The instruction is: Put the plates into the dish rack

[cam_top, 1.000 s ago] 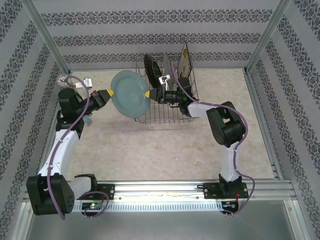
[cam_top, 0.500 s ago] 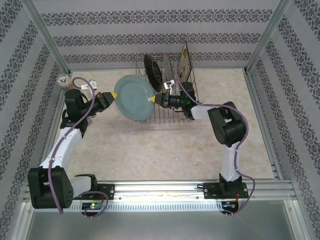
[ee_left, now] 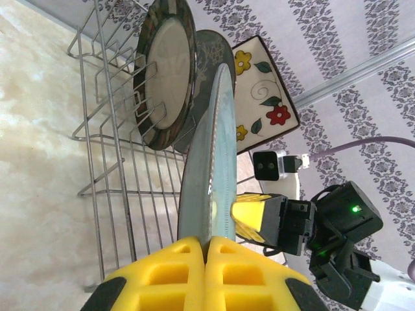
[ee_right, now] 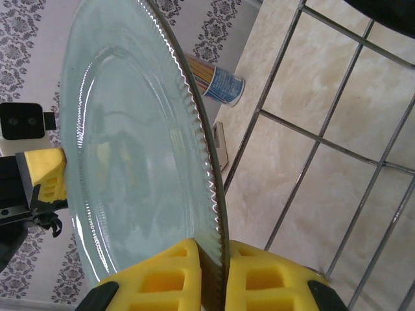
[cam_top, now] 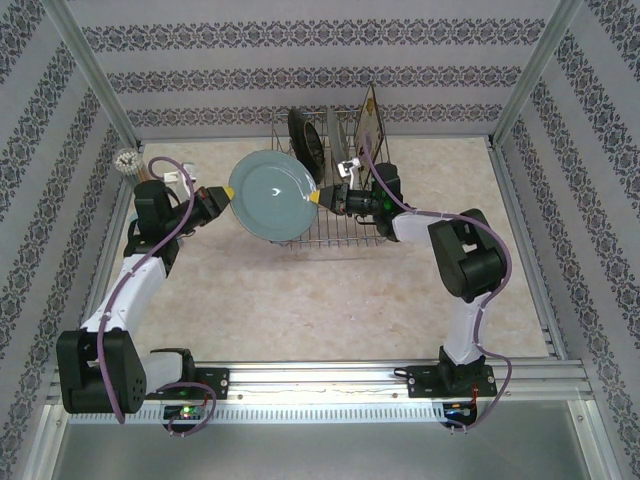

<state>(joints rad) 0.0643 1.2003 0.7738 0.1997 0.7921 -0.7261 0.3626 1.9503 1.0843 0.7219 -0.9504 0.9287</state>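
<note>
- The light-blue plate (cam_top: 270,195) hung nearly flat above the table, left of centre in the top view, against the left end of the dish rack (cam_top: 345,238) and pinched at opposite rims.
- The left gripper (cam_top: 228,190) was clamped on the plate's left rim, its yellow fingers (ee_left: 175,259) pressed to either face.
- The right gripper (cam_top: 316,197) was closed tight on the right rim in the same way.
- Three plates stood upright in the rack, at upper centre: the dark-rimmed plate (ee_left: 165,71), the grey plate (ee_left: 209,52) and the square floral plate (ee_left: 262,91).
- A cup (ee_right: 217,81) with a blue label stood beyond the rack; its print was too blurred to read.
- The table (cam_top: 300,310) was beige and marbled.
- Striped wallpaper (cam_top: 320,75) with dark floral bands lined three sides, between aluminium posts (cam_top: 95,80).
</note>
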